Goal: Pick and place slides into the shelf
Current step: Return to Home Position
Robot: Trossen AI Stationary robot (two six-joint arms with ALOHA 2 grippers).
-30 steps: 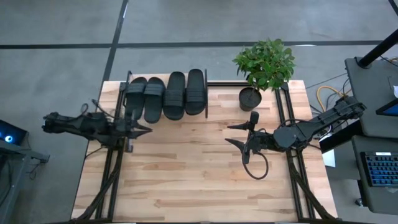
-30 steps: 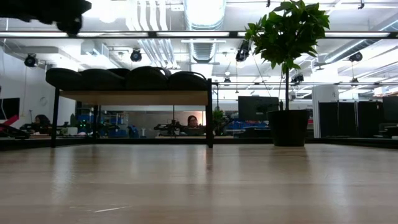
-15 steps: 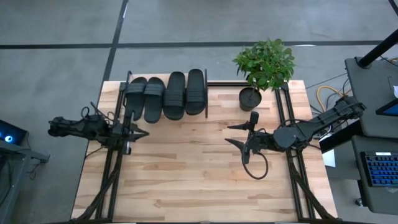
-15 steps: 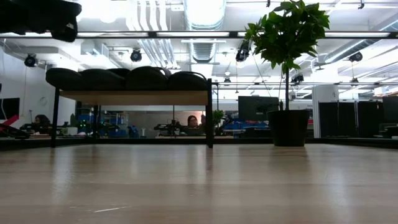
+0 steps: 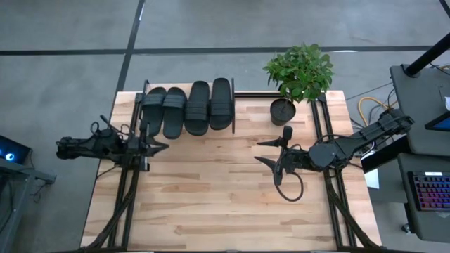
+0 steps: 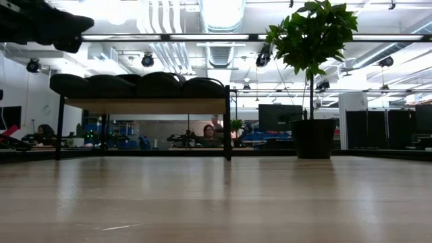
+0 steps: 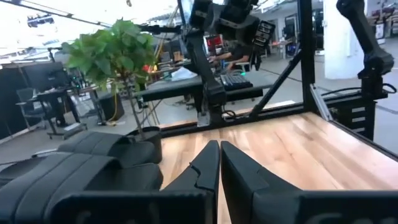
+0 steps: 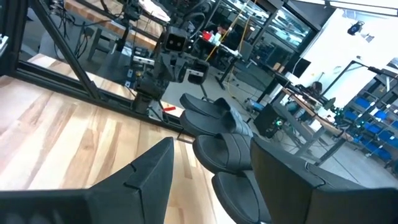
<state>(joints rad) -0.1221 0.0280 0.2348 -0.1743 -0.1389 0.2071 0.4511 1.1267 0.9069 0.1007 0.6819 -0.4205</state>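
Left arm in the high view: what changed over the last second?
The left arm shifted slightly: its rear end drew toward the table and the near edge, while the left gripper, shut and empty, stayed in front of the shelf. Nothing was taken hold of or let go. The four slides stayed on the shelf; the right gripper stayed open near the potted plant.

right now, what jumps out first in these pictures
Four black slides lined up side by side on the shelf at the table's far edge, with a leafy potted plant beside them. The left pincer hangs shut just in front of the shelf; the right pincer gapes open in front of the plant.
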